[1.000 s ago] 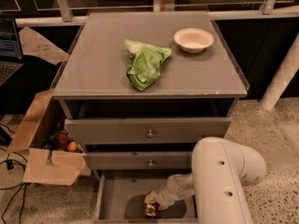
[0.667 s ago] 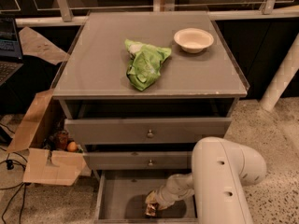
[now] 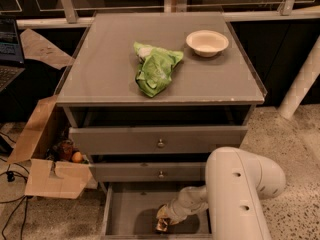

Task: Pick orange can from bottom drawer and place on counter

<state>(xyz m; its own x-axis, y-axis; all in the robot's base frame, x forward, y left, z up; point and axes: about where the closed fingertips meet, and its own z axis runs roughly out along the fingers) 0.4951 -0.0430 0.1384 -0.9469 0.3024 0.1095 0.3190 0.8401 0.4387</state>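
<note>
The bottom drawer (image 3: 130, 216) is pulled open below two grey knobbed drawers. The orange can (image 3: 161, 225) stands in it near the front, brownish and partly hidden by my gripper. My gripper (image 3: 163, 218) reaches down into the drawer from the white arm (image 3: 240, 194) at the right and sits right on the can. The counter (image 3: 100, 66) is the flat grey top of the cabinet.
A green bag (image 3: 156, 69) lies mid-counter and a white bowl (image 3: 207, 42) stands at its back right. An open cardboard box (image 3: 47, 156) with small items sits on the floor to the left. A white post (image 3: 302, 84) stands at the right.
</note>
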